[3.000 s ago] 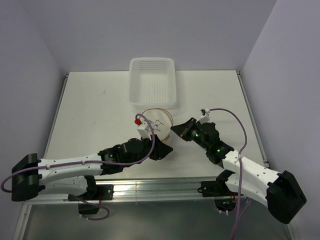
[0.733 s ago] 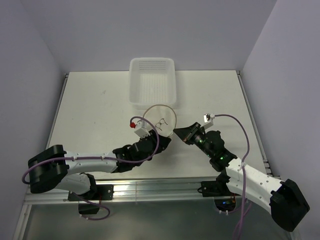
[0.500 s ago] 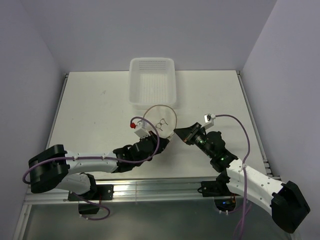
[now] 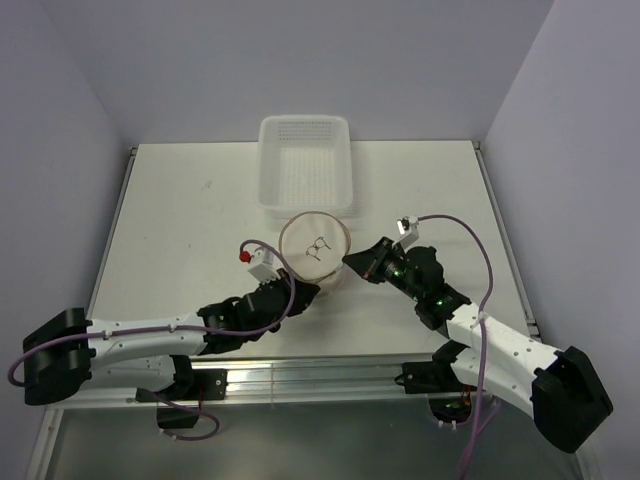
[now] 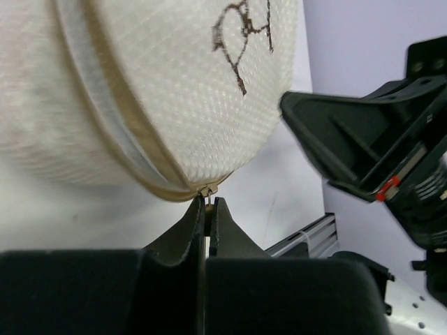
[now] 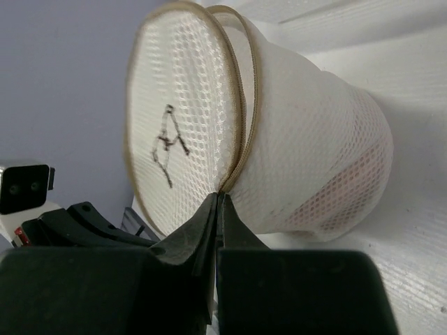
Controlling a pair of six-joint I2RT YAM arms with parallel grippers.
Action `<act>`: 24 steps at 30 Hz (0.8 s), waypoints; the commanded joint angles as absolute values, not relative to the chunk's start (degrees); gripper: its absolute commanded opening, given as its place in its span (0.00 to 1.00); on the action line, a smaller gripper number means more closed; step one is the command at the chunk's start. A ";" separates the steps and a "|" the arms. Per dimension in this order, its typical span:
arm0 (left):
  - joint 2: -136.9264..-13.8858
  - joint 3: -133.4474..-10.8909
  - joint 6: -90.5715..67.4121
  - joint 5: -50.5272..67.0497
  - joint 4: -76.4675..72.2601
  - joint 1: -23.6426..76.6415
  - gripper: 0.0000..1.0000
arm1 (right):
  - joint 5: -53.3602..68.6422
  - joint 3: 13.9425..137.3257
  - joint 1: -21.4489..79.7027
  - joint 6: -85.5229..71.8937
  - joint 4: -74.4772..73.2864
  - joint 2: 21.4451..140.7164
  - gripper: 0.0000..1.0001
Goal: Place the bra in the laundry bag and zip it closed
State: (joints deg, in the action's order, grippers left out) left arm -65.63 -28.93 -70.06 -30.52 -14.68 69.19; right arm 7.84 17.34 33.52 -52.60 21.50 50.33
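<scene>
The laundry bag [image 4: 313, 250] stands just in front of the basket, a squat pale mesh cylinder whose round lid carries a dark mark. In the left wrist view its lid [image 5: 202, 91] fills the top. My left gripper [image 5: 207, 204] is shut on the small metal zip pull [image 5: 207, 191] at the bag's near rim; from above the gripper [image 4: 305, 290] is at the bag's front. My right gripper [image 6: 220, 197] is shut on the zip seam where lid [image 6: 178, 118] meets wall [image 6: 314, 160], at the bag's right side [image 4: 350, 260]. The bra is most likely the peach-coloured thing that shows through the mesh in the right wrist view.
A white perforated plastic basket [image 4: 305, 165] stands right behind the bag. The table's metal rail [image 4: 330, 375] runs along the near edge between the arm bases. Both forearms converge on the bag from the lower left and lower right.
The lid, earlier tilted up as an open ring, now lies down on the bag. My left gripper has moved left along the front rim with the zip pull. The right gripper shifted slightly.
</scene>
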 commanded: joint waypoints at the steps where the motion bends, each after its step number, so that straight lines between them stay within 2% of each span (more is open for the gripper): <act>1: -61.01 -26.90 -68.65 -33.40 -8.10 69.35 0.00 | 10.28 22.23 31.29 -48.25 19.60 51.85 0.00; 9: -52.57 -26.72 -63.81 -37.43 3.40 69.35 0.00 | 13.53 28.03 28.04 -43.26 14.78 55.63 0.00; 15: -51.15 -28.64 -57.32 -36.91 1.67 70.48 0.00 | 21.87 38.22 28.21 -37.09 9.76 65.47 0.00; 16: -51.67 -29.61 -57.04 -38.65 2.28 72.49 0.00 | 22.67 39.28 28.47 -37.09 9.84 66.61 0.04; 17: -52.20 -31.36 -56.69 -39.28 2.37 73.38 0.00 | 22.33 39.46 28.74 -37.09 10.10 66.53 0.22; 18: -53.43 -32.07 -56.25 -39.46 2.11 74.35 0.00 | 21.54 39.55 29.18 -37.18 10.19 66.36 0.32; 19: -54.05 -33.12 -55.64 -38.77 0.63 74.62 0.00 | 20.66 39.38 29.35 -37.26 10.02 65.49 0.51; 22: -56.24 -33.49 -53.88 -36.57 -5.43 74.71 0.00 | 19.25 38.24 29.53 -36.92 7.39 61.99 0.70; 24: -58.34 -33.75 -53.09 -35.78 -10.44 74.71 0.00 | 16.54 36.13 29.62 -37.79 5.89 58.29 0.78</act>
State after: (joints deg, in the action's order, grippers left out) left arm -56.29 -31.18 -56.49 -36.67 -2.70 74.41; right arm 19.86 36.91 29.28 -38.65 7.46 64.12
